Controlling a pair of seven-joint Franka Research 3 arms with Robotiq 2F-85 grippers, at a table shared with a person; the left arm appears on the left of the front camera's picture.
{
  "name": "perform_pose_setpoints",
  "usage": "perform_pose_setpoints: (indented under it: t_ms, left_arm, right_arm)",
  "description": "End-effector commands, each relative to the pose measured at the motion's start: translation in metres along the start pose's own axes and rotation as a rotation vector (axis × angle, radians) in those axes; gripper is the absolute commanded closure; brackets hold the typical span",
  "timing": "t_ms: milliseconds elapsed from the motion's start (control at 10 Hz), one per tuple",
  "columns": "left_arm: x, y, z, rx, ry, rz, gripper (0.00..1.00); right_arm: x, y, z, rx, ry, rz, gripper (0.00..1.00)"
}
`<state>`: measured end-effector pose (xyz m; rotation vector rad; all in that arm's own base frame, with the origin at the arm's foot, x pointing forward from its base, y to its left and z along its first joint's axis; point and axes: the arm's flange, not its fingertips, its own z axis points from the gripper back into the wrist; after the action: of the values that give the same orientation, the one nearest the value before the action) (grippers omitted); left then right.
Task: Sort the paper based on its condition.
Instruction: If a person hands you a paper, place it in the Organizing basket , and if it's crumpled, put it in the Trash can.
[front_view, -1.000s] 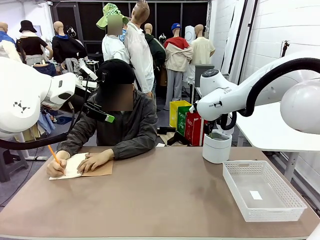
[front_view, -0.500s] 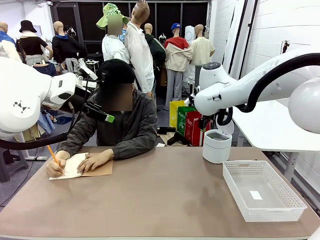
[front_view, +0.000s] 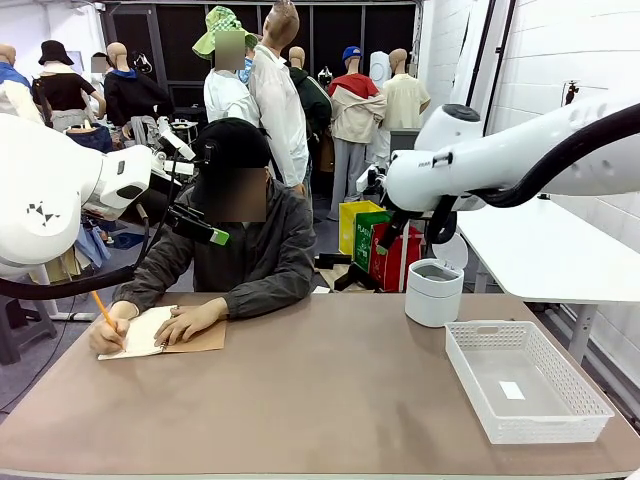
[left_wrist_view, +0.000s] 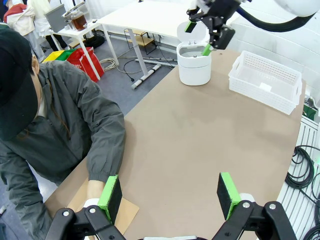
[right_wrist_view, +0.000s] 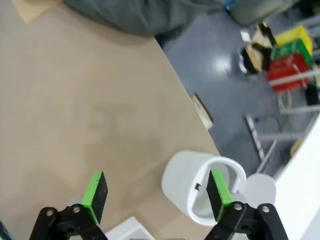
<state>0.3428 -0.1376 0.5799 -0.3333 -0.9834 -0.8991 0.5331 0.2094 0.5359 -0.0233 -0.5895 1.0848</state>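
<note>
At the table's far left a person writes with an orange pencil (front_view: 103, 308) on a white page (front_view: 145, 332) that lies on a brown cardboard cover (front_view: 205, 340). I cannot tell whether that page is loose paper. My left gripper (left_wrist_view: 169, 196) hangs open and empty above the table near the person's forearm, and it also appears in front of the person's chest as the left gripper (front_view: 200, 228). My right gripper (right_wrist_view: 157, 195) is open and empty, held high beside the white round bin (right_wrist_view: 200, 190). From across the table the right gripper (left_wrist_view: 198, 37) hovers beside that bin.
The white bin (front_view: 433, 293) stands at the far right of the table. A white mesh basket (front_view: 480, 328) with a small white slip inside sits at the right front. The brown tabletop (front_view: 320, 400) between the person and the basket is bare.
My right arm has lifted and swung left, carrying its open gripper up and away from above the bin. The person keeps writing. The left arm has not moved.
</note>
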Motion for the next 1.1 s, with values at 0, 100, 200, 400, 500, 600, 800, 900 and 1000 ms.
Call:
perform_pose_setpoints:
  t_ms: [0, 100, 200, 400, 500, 600, 800, 900, 1000]
  left_arm:
    - [-0.001, 0.001, -0.001, -0.005, 0.003, -0.01, 0.0]
    - [-0.001, 0.001, -0.001, -0.005, 0.003, -0.01, 0.0]
    - [-0.001, 0.001, -0.001, -0.005, 0.003, -0.01, 0.0]
    - [-0.001, 0.001, -0.001, -0.005, 0.003, -0.01, 0.0]
    - [-0.001, 0.001, -0.001, -0.005, 0.003, -0.01, 0.0]
    - [-0.001, 0.001, -0.001, -0.005, 0.003, -0.01, 0.0]
    - [-0.001, 0.001, -0.001, -0.005, 0.003, -0.01, 0.0]
    - [-0.001, 0.001, -0.001, -0.005, 0.003, -0.01, 0.0]
    - [-0.001, 0.001, -0.001, -0.005, 0.003, -0.01, 0.0]
  right_arm:
    - [-0.035, 0.013, 0.019, 0.09, -0.127, 0.043, 0.0]
    - [-0.045, 0.017, 0.025, 0.132, -0.188, 0.055, 0.0]
    - [-0.054, 0.019, 0.027, 0.163, -0.228, 0.056, 0.0]
    - [-0.064, 0.021, 0.026, 0.206, -0.274, 0.087, 0.0]
    - [-0.064, 0.018, 0.021, 0.19, -0.254, 0.112, 0.0]
    - [-0.065, 0.008, 0.011, 0.024, -0.2, 0.223, 0.0]
    - [-0.056, 0.019, 0.029, 0.179, -0.253, 0.077, 0.0]
    - [-0.056, 0.019, 0.029, 0.179, -0.253, 0.077, 0.0]
    - [-0.06, 0.014, 0.024, 0.148, -0.234, 0.123, 0.0]
